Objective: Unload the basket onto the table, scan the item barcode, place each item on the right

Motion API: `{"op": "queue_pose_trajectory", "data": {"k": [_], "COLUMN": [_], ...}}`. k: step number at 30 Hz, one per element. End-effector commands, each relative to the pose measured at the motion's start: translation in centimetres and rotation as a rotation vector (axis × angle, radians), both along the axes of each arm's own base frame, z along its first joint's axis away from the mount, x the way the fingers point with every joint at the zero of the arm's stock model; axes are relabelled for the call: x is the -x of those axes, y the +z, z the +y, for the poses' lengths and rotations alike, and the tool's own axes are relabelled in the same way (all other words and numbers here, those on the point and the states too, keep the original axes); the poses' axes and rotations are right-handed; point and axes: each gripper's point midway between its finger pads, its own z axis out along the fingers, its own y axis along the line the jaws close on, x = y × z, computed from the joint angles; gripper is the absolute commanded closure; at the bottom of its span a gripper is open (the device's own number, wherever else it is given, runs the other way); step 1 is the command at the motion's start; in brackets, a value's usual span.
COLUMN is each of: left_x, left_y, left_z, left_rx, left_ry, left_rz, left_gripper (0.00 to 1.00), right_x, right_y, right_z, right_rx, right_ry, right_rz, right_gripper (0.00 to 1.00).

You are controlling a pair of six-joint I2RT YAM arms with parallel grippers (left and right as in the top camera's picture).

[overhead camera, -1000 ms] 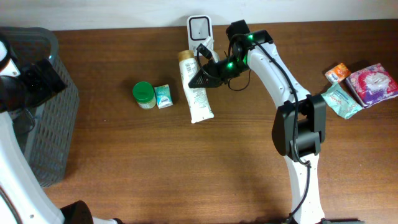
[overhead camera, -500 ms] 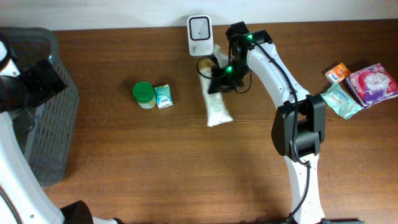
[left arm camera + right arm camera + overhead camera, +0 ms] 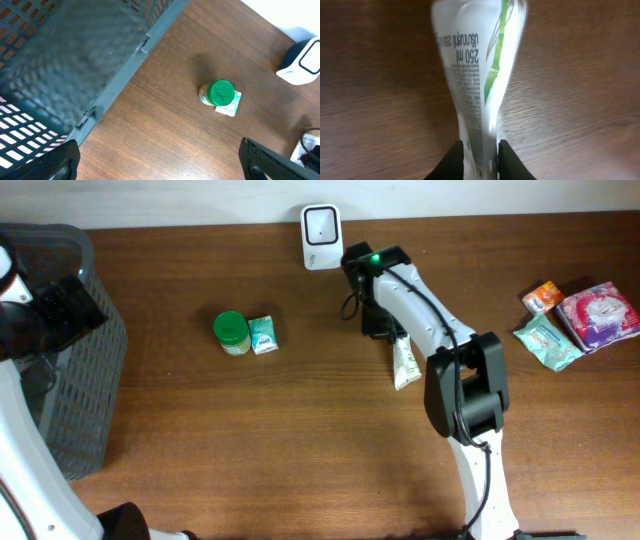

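The right gripper [image 3: 478, 152] pinches the white lotion tube [image 3: 475, 65] by its narrow end, just right of centre in the overhead view, probably to turn its barcode toward the scanner [image 3: 320, 223] at upper centre. The left gripper [image 3: 157, 152] hangs spread wide beside the basket [image 3: 75, 60].

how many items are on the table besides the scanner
6: green-lidded jar and small box left of centre, white tube in the right gripper, orange packet, teal packet and pink packet at the right end. The basket may hide more.
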Motion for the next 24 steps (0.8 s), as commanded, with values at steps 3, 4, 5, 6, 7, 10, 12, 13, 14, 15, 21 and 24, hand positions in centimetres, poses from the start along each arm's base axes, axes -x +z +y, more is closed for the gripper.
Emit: {"op": "queue_pose_trajectory", "data": {"k": [3, 4, 5, 6, 7, 10, 12, 13, 14, 15, 21, 24], "left_x": [0.2, 0.2, 0.2, 0.2, 0.2, 0.2, 0.2, 0.2, 0.2, 0.2, 0.2, 0.2], "left_y": [0.3, 0.3, 0.3, 0.3, 0.3, 0.3, 0.3, 0.3, 0.3, 0.3, 0.3, 0.3], "left_z": [-0.1, -0.1, -0.1, -0.1, -0.1, -0.1, -0.1, -0.1, -0.1, -0.1, -0.1, -0.1], "left_rx": [0.002, 0.002, 0.002, 0.002, 0.002, 0.002, 0.002, 0.002, 0.002, 0.002, 0.002, 0.002], "left_ry": [0.006, 0.006, 0.006, 0.006, 0.006, 0.006, 0.006, 0.006, 0.006, 0.006, 0.006, 0.006], "left_rz": [-0.013, -0.013, -0.013, -0.013, -0.013, -0.013, -0.013, -0.013, -0.013, -0.013, -0.013, -0.013], "left_gripper": [0.01, 0.01, 0.01, 0.01, 0.01, 0.01, 0.01, 0.01, 0.01, 0.01, 0.01, 0.01], "right_x": [1.2, 1.3, 1.4, 1.3, 0.7, -1.1, -2.0, -2.5, -2.7, -3.0, -2.0, -0.9], "right_y": [-0.6, -0.6, -0.6, -0.1, 0.5, 1.7, 3.4, 4.7, 5.8, 6.4, 2.8, -1.4], "right_z": [8.3, 9.4, 9.8, 9.7, 9.1, 6.5, 6.3, 6.6, 6.6, 5.9, 2.4, 3.9], "right_rx": [-0.156, -0.174, -0.176, -0.175, -0.177, -0.204, -0.400, -0.520, -0.600, -0.636, -0.614, -0.658], "right_ry": [0.117, 0.137, 0.143, 0.145, 0.158, 0.088, 0.101, 0.133, 0.157, 0.163, 0.182, 0.197], "right_rz": [-0.022, -0.029, -0.031, -0.030, -0.035, -0.055, -0.017, -0.010, -0.006, -0.006, 0.076, 0.107], "right_gripper": [0.66, 0.66, 0.65, 0.61, 0.45, 0.30, 0.31, 0.30, 0.30, 0.27, 0.32, 0.48]}}
